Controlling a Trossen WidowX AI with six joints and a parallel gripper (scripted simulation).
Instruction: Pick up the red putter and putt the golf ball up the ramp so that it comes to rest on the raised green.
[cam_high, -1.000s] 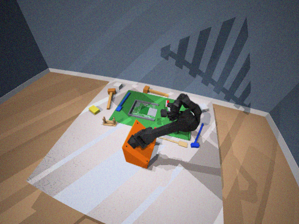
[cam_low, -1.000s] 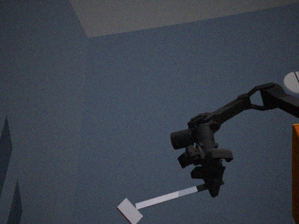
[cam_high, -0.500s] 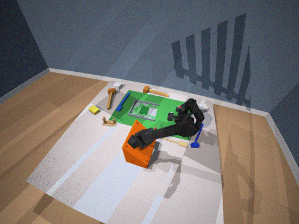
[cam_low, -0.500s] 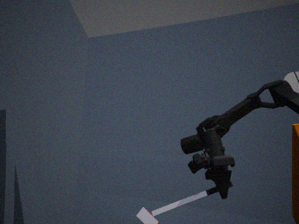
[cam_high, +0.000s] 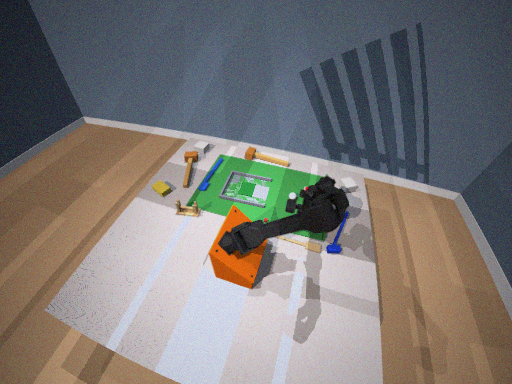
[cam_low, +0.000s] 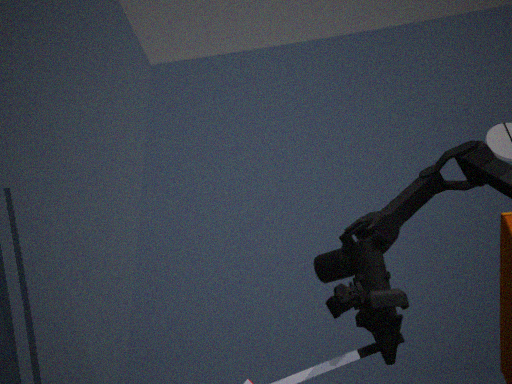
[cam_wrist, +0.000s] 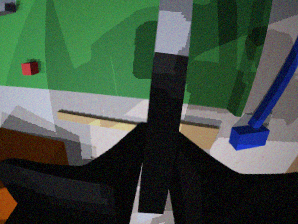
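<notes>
My gripper (cam_low: 389, 350) (cam_wrist: 154, 128) is shut on the black grip of the putter, high above the mat's near right part. The putter's white shaft (cam_low: 320, 369) (cam_wrist: 173, 30) slopes down and away from the fingers. Only a corner of its head (cam_low: 248, 382) shows at the bottom of the exterior view. In the top view, a small red patch (cam_high: 306, 188) beside the dark wrist may be that head. The white golf ball (cam_high: 292, 195) is on the green mat, close left of the wrist in that view. The raised green (cam_high: 246, 188) lies inside a grey frame (cam_high: 242, 202), left of the ball.
The orange base (cam_high: 231, 267) stands at the mat's near edge. A blue mallet (cam_high: 334, 248) (cam_wrist: 248, 137) and a wooden stick (cam_high: 300, 242) (cam_wrist: 100, 121) lie near the mat's near right corner. A red cube (cam_high: 265, 220) (cam_wrist: 30, 68) is on the mat. Wooden mallets, a blue stick and blocks lie farther off.
</notes>
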